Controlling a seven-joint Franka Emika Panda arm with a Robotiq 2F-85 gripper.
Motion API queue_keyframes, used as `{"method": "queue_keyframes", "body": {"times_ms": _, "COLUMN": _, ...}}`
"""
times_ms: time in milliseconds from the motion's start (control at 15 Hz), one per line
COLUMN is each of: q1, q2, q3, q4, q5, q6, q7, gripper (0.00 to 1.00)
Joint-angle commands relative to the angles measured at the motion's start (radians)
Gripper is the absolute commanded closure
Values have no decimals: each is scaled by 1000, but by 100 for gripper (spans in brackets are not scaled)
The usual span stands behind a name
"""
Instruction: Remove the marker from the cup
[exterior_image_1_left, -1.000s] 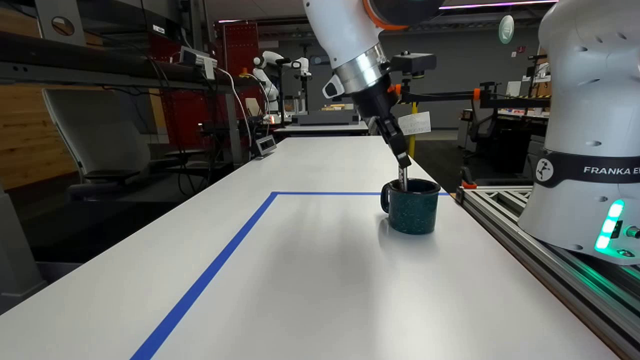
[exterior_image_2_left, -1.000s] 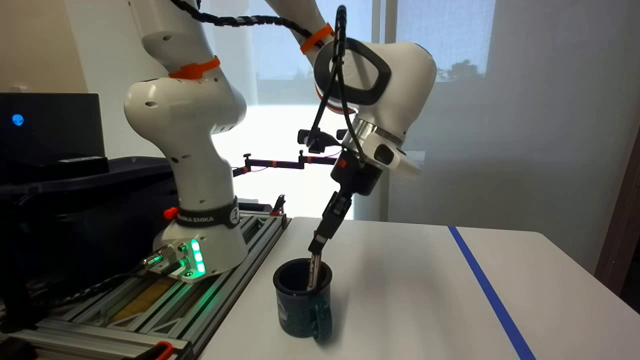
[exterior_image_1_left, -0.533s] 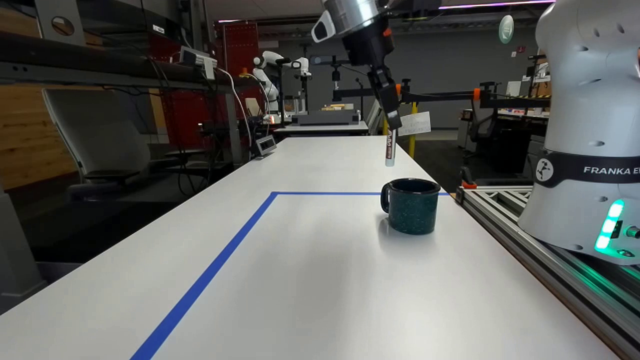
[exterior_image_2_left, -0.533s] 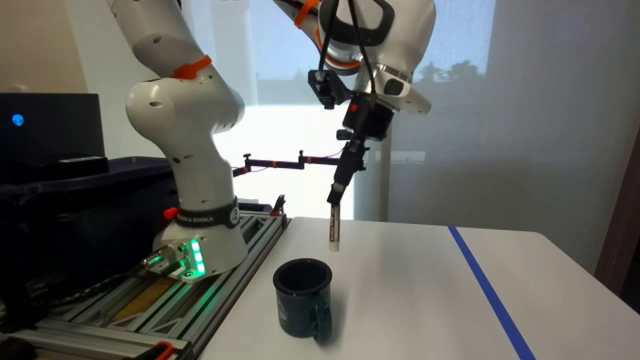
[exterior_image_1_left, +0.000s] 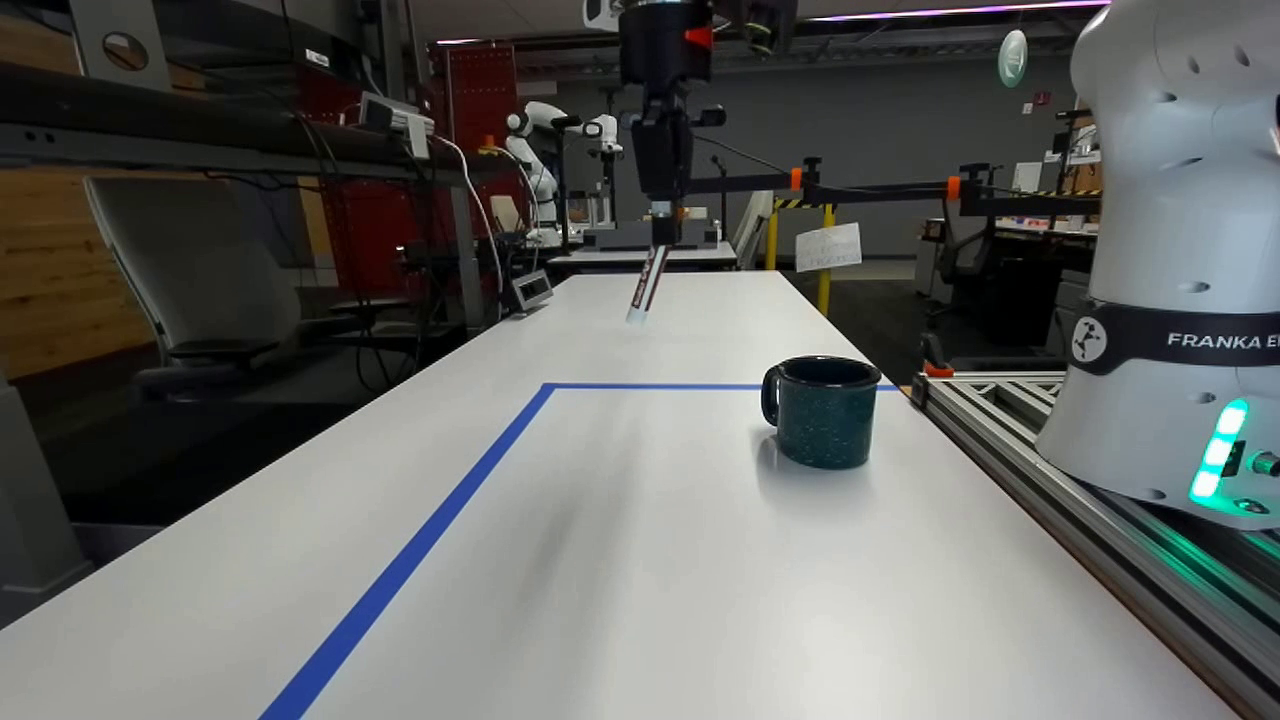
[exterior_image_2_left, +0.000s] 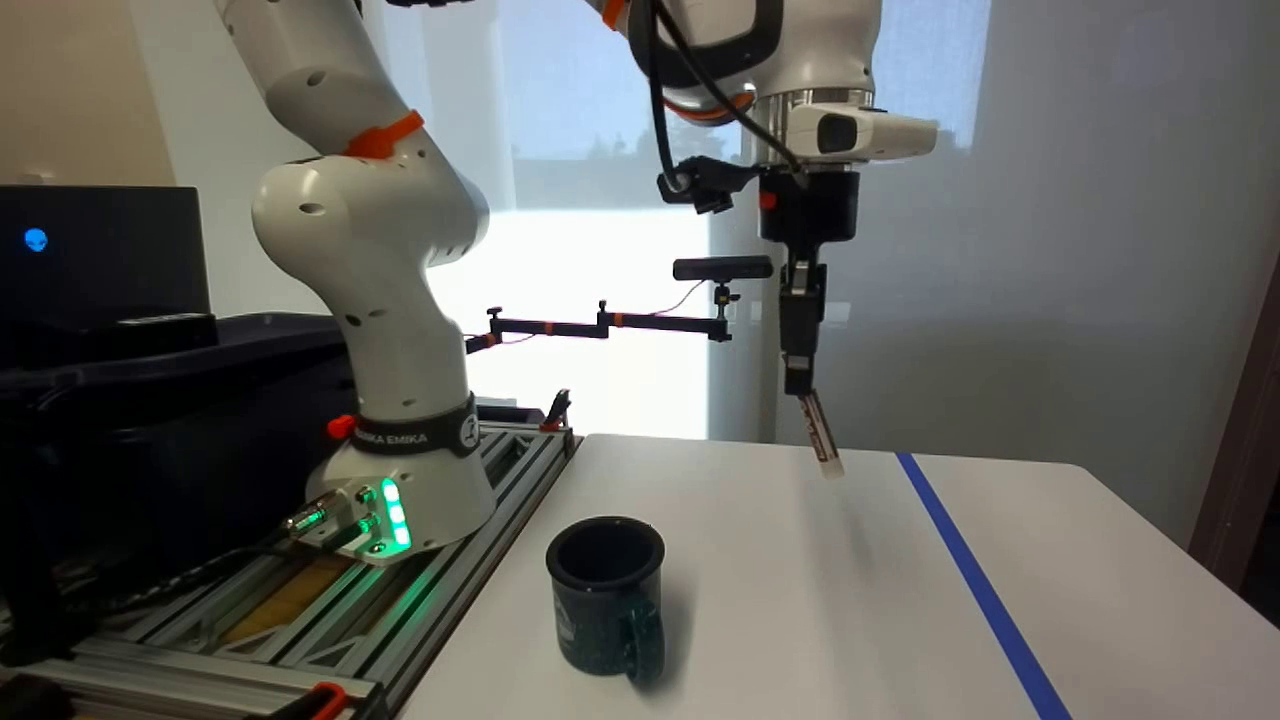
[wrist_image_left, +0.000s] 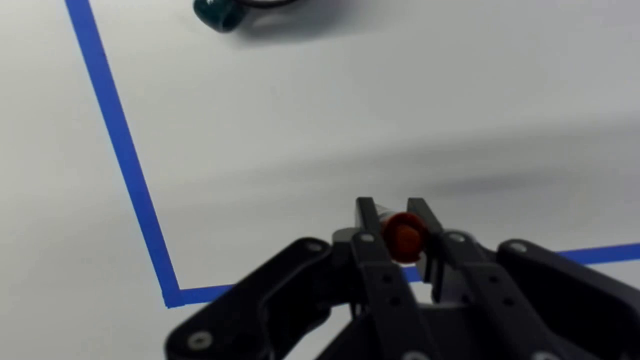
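The marker (exterior_image_1_left: 648, 284) has a whitish printed barrel and a pale lower tip; it hangs tilted in the air in both exterior views (exterior_image_2_left: 820, 433). Its red end (wrist_image_left: 405, 237) sits between the finger pads in the wrist view. My gripper (exterior_image_1_left: 664, 232) points straight down and is shut on the marker's upper part, as it also shows in an exterior view (exterior_image_2_left: 798, 382). The dark teal-green cup (exterior_image_1_left: 825, 418) stands upright on the table, apart from the gripper and marker; it also shows in an exterior view (exterior_image_2_left: 605, 605). In the wrist view only its handle side (wrist_image_left: 218, 14) shows at the top edge.
The white table (exterior_image_1_left: 620, 560) carries blue tape lines (exterior_image_2_left: 985, 590), which also cross the wrist view (wrist_image_left: 120, 130). The metal rail (exterior_image_1_left: 1020, 450) and robot base run along the table edge beside the cup. A small grey device (exterior_image_1_left: 532, 290) stands at the opposite edge.
The gripper has lifted the marker up out of the cup and carried it sideways, away from the robot base. The gripper has turned from slanted to vertical. The cup has not moved.
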Motion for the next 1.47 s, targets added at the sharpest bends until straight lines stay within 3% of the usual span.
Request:
{"method": "queue_keyframes", "body": {"times_ms": 0, "q1": 15, "q2": 14, "q3": -52, "q4": -73, "q5": 131, "q6": 244, "q7": -66, "gripper": 95}}
{"method": "queue_keyframes", "body": {"times_ms": 133, "q1": 35, "q2": 31, "q3": -83, "q4": -116, "q5": 197, "q6": 377, "q7": -141, "gripper": 95}}
{"method": "queue_keyframes", "body": {"times_ms": 400, "q1": 93, "q2": 123, "q3": -152, "q4": -98, "q5": 291, "q6": 508, "q7": -309, "gripper": 95}}
{"method": "queue_keyframes", "body": {"times_ms": 600, "q1": 107, "q2": 180, "q3": -179, "q4": -97, "q5": 300, "q6": 518, "q7": -403, "gripper": 95}}
{"method": "queue_keyframes", "body": {"times_ms": 1400, "q1": 41, "q2": 343, "q3": -147, "q4": -94, "q5": 284, "q6": 522, "q7": -592, "gripper": 95}}
